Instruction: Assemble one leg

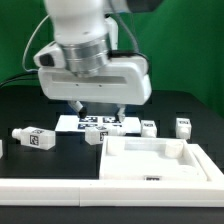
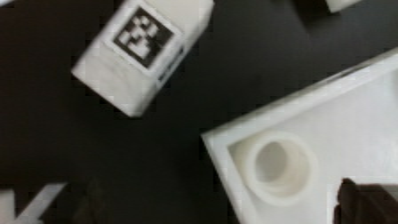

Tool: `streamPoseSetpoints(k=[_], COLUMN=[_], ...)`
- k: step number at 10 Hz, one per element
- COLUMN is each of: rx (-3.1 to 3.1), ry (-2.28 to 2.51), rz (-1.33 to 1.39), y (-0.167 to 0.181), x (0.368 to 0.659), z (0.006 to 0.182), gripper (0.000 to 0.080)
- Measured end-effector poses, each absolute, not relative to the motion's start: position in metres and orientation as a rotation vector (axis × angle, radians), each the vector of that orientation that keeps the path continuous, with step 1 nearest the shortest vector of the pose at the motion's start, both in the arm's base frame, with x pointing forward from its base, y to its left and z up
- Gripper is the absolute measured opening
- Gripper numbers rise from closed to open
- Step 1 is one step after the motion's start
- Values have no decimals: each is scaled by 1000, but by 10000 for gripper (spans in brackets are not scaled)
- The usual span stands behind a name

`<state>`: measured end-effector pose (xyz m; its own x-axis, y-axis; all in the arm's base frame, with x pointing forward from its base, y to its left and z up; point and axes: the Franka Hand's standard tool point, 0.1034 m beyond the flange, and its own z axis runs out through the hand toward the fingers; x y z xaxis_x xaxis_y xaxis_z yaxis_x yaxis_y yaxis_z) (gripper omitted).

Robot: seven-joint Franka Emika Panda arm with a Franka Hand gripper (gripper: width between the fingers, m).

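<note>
A leg (image 2: 143,50), a stubby white post with a black-and-white tag, lies on the black table beside the corner of the large white panel (image 2: 329,120). That corner has a round socket hole (image 2: 276,160). In the exterior view this leg (image 1: 95,138) lies just below my gripper (image 1: 98,110), in front of the marker board. My gripper (image 2: 196,212) hangs above it with its jaws wide apart and nothing between them. Its dark fingertips (image 2: 365,195) show at the edge of the wrist view. More legs lie at the exterior view's left (image 1: 33,138) and right (image 1: 148,128).
The marker board (image 1: 97,123) lies behind the gripper. Another leg (image 1: 183,126) lies at the far right, and one (image 1: 3,147) at the left edge. The white panel (image 1: 150,172) fills the front right. A white rail (image 1: 60,188) runs along the front.
</note>
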<state>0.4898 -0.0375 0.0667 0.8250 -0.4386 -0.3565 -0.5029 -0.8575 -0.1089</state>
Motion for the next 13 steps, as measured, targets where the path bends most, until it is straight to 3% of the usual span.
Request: streamPoseSetpoints(k=[4, 7, 13], rx=[-2764, -2520, -2400], ry=[835, 1239, 1315], rz=[514, 787, 782], y=[-36, -51, -46], x=[486, 461, 461], z=[65, 62, 55], gripper=[648, 648, 648])
